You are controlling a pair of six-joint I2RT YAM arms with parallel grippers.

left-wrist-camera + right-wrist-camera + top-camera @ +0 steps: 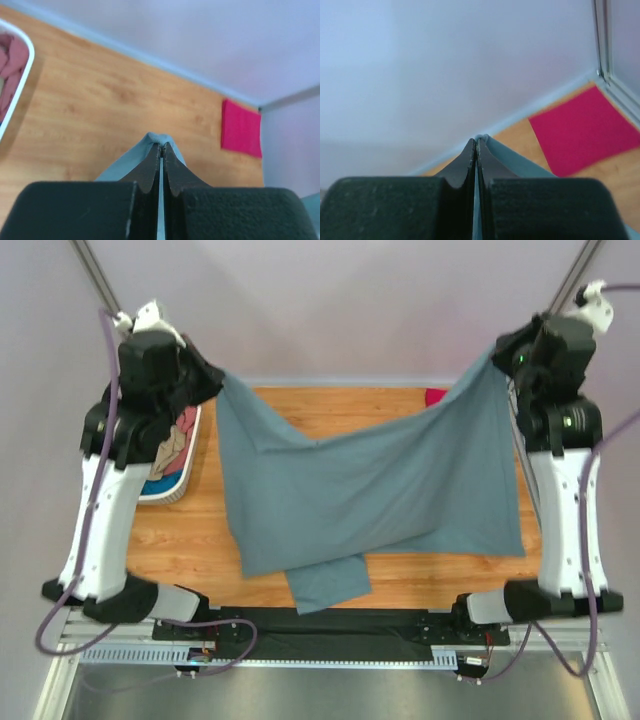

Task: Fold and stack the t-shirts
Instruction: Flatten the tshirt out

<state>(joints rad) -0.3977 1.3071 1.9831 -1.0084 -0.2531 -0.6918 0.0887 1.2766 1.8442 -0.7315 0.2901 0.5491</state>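
Left gripper (161,146) and right gripper (477,141) pinch the grey shirt (370,490) aloft, still unfolded; the pink shirt (580,132) apparently lies folded.

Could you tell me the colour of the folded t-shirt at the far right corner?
That t-shirt is crimson-pink; the right wrist view shows it best.

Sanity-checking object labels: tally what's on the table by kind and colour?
grey-blue t-shirt: 1
crimson-pink folded t-shirt: 1
white laundry basket: 1
garments in the basket: pink and tan show, too bunched to count
Total: 3, plus the basket's contents
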